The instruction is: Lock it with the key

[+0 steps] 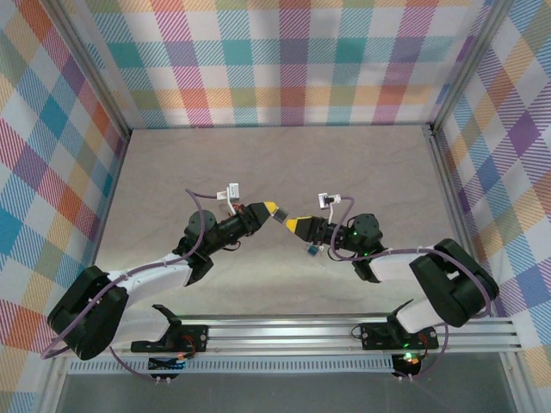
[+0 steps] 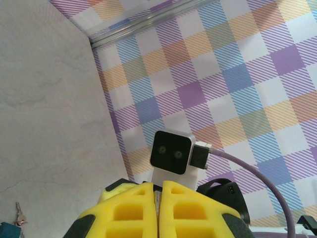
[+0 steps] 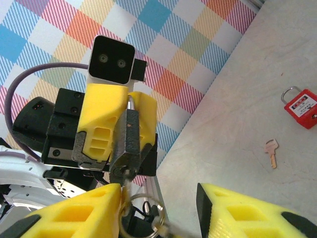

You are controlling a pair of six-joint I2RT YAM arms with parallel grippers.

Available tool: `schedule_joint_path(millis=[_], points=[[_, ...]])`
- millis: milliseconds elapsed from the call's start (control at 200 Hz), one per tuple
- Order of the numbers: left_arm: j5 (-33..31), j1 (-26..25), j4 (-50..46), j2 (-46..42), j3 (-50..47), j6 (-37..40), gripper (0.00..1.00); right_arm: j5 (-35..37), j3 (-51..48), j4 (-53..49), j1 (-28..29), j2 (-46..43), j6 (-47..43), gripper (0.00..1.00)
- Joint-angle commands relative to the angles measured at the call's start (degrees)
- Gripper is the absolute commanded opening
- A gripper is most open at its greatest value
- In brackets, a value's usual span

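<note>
My left gripper (image 1: 272, 209) is shut on a small black padlock (image 3: 128, 136) and holds it up in the air, keyhole end toward the right arm. In the left wrist view its yellow fingers (image 2: 133, 208) are pressed together, with a thin silvery piece between them. The key (image 3: 120, 174) sticks out of the padlock's bottom, and a wire ring (image 3: 144, 214) hangs from it. My right gripper (image 3: 159, 210) stands open around the key and ring. Its left finger (image 3: 74, 213) touches the key, while its right finger (image 3: 247, 213) stands well apart.
A red padlock (image 3: 301, 108) and a loose key (image 3: 271, 150) lie on the grey table (image 3: 257, 74). A blue padlock (image 2: 7, 231) with another small key (image 2: 19, 213) lies near the right arm (image 1: 387, 262). Checked walls enclose the table.
</note>
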Motion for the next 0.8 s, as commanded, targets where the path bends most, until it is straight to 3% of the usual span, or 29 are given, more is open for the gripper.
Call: schedule_joint_path(millis=[0, 205, 675, 795], points=[[-0.06, -0.51, 5.48, -0.14, 0.5, -0.19, 0.0, -0.99, 1.69, 6.49, -0.29, -0.34, 0.94, 0.43], [-0.23, -0.51, 5.96, 0.12, 0.2, -0.18, 0.0, -1.12, 1.97, 6.49, -0.34, -0.45, 0.98, 0.42], [-0.5, -0.51, 6.62, -0.4, -0.6, -0.49, 0.0, -1.61, 1.9, 6.49, -0.26, -2.07, 0.84, 0.18], [-0.69, -0.51, 6.71, -0.53, -0.86, -0.54, 0.0, -1.62, 1.91, 6.49, -0.25, -2.1, 0.94, 0.18]])
